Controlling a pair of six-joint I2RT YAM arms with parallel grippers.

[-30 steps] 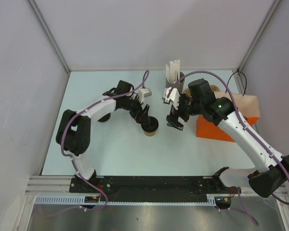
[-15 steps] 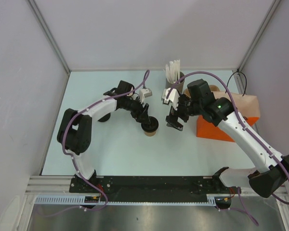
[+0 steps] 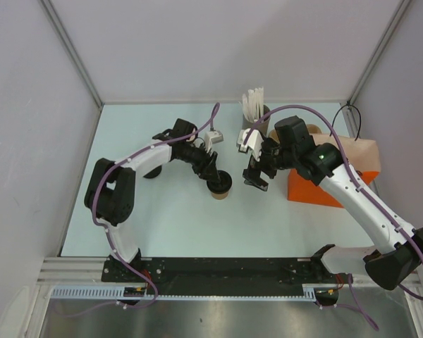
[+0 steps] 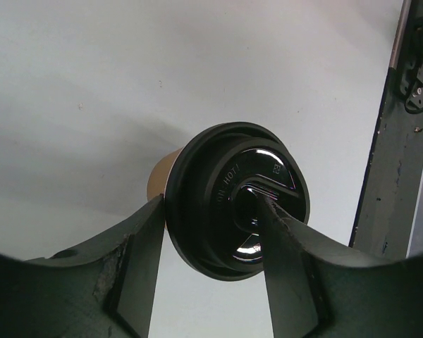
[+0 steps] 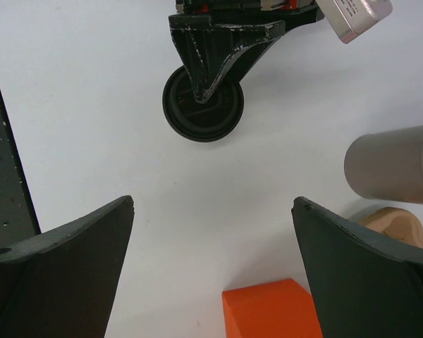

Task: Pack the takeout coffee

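The takeout coffee (image 4: 236, 190) stands upright on the desk (image 3: 162, 218), directly under the left pincer (image 4: 211, 211); narrowly parted, its grip cannot be told; the right pincer (image 5: 213, 203) gapes empty nearby.

Pale table (image 3: 162, 225) enclosed by plain grey-white walls (image 3: 218, 49), seemingly evenly lit.

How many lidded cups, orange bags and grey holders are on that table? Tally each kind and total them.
lidded cup: 1
orange bag: 1
grey holder: 1
Total: 3
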